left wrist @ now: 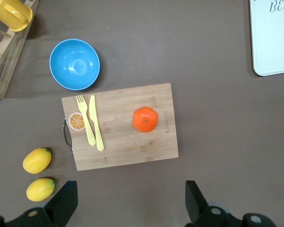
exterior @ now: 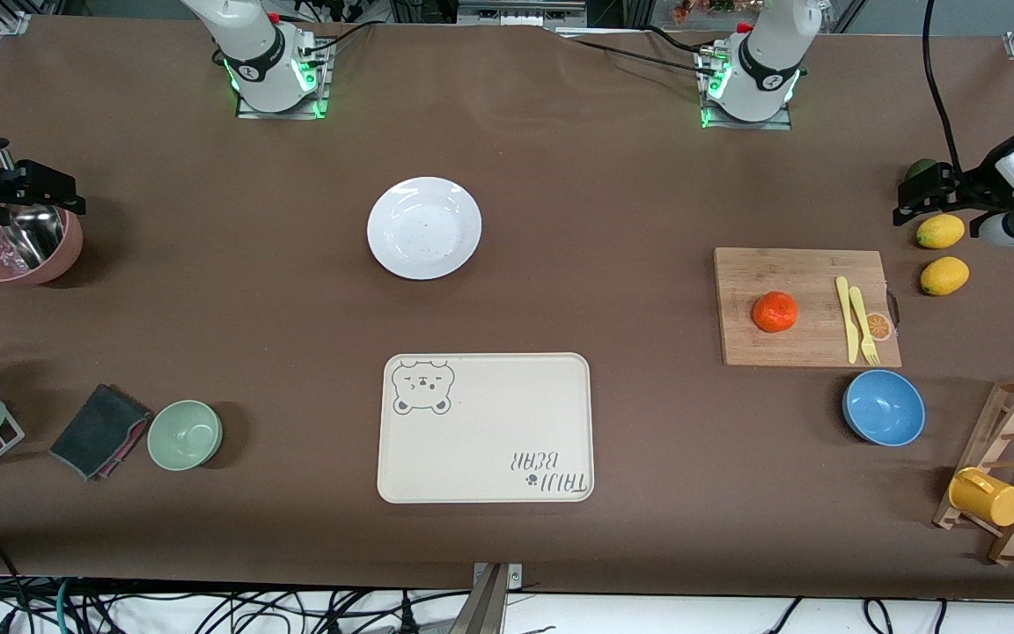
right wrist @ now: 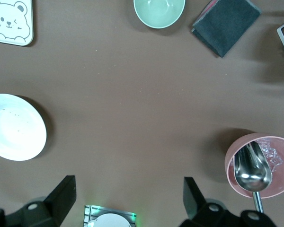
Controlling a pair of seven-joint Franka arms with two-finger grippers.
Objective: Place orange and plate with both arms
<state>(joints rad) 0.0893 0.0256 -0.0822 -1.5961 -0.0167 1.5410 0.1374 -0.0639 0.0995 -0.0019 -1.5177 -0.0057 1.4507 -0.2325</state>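
The orange (exterior: 775,312) sits on a wooden cutting board (exterior: 806,352) toward the left arm's end of the table; it also shows in the left wrist view (left wrist: 145,119). The white plate (exterior: 424,227) lies on the brown cloth near the right arm's base; it also shows in the right wrist view (right wrist: 15,126). My left gripper (exterior: 919,197) (left wrist: 130,201) hangs open and empty over the cloth beside two lemons. My right gripper (exterior: 40,189) (right wrist: 128,201) hangs open and empty over the cloth by a pink bowl.
A cream bear-print tray (exterior: 485,428) lies nearer the front camera than the plate. A yellow fork and knife (exterior: 857,319) lie on the board. Around it are a blue bowl (exterior: 884,407), lemons (exterior: 940,232), a wooden rack with a yellow mug (exterior: 987,496). A pink bowl with scoop (exterior: 23,246), a green bowl (exterior: 185,434) and a grey cloth (exterior: 100,430) are at the right arm's end.
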